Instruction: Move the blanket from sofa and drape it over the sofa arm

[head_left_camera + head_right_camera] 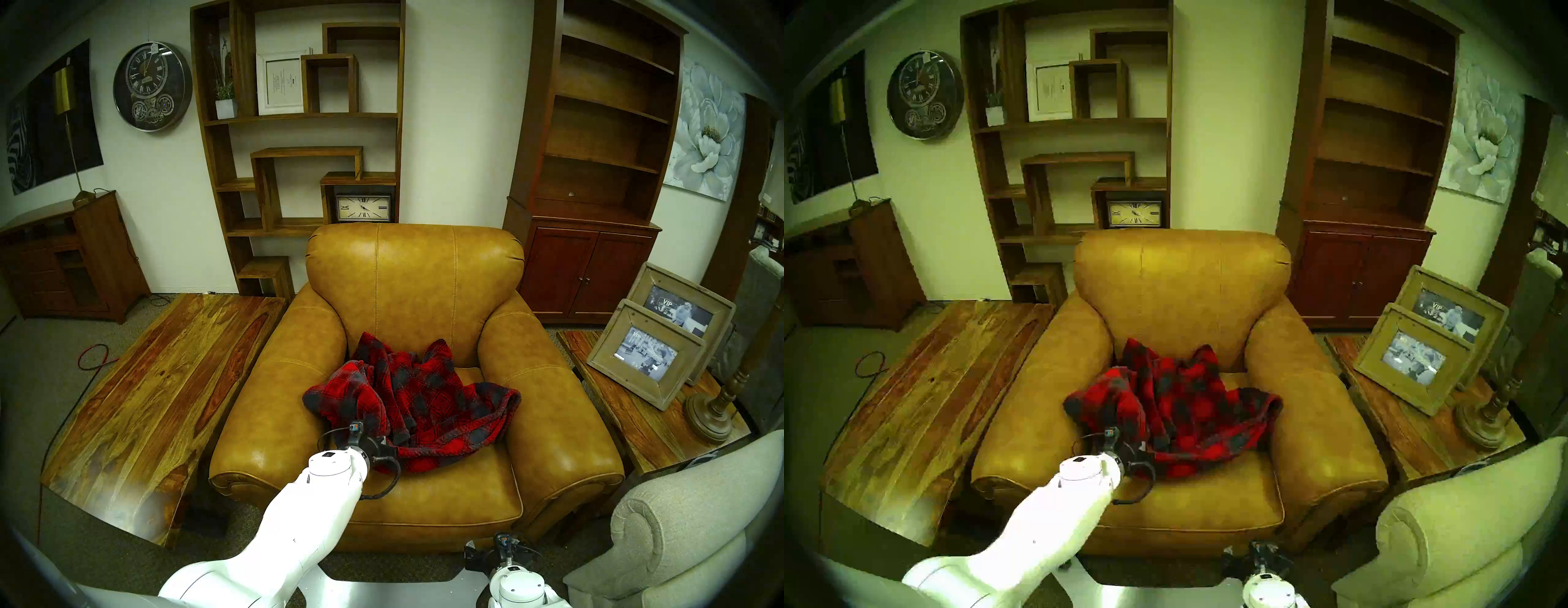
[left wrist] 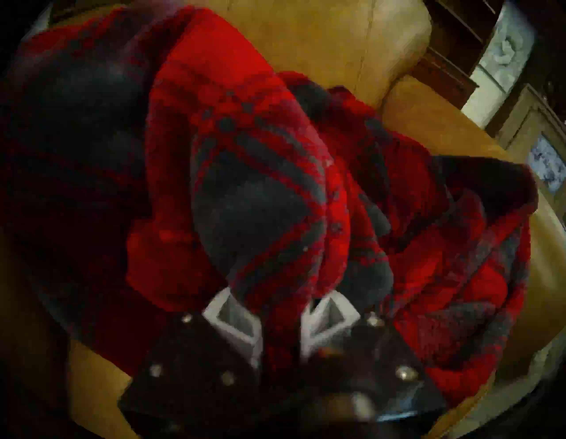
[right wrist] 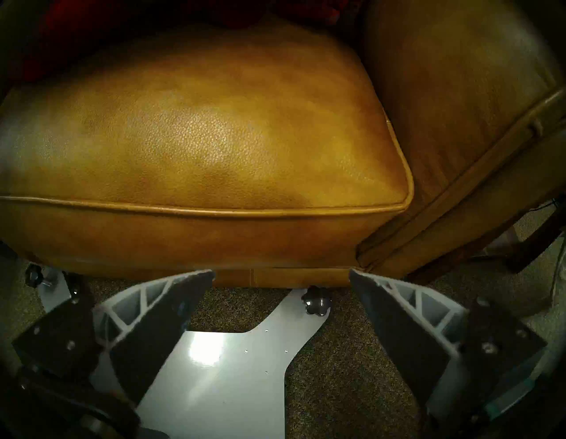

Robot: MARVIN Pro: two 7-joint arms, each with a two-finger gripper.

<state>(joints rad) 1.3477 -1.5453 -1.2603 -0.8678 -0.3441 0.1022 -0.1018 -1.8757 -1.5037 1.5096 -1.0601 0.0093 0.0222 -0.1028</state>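
The red and dark plaid blanket (image 1: 424, 395) (image 1: 1183, 403) lies crumpled on the seat of the tan leather sofa (image 1: 415, 280). My left gripper (image 1: 373, 437) reaches in at the blanket's front left. In the left wrist view this gripper (image 2: 281, 309) is shut on a bunched fold of the blanket (image 2: 260, 184). Both fat sofa arms, left (image 1: 263, 403) and right (image 1: 560, 407), are bare. My right gripper (image 1: 502, 547) hangs low in front of the seat cushion (image 3: 214, 138). In its own view it (image 3: 281, 276) is open and holds nothing.
A long wooden table (image 1: 161, 390) stands close to the sofa's left side. On the right, a side table holds two picture frames (image 1: 649, 352) and a lamp base (image 1: 712, 412). A beige fabric scrolled arm (image 1: 679, 522) is at near right. Shelves stand behind.
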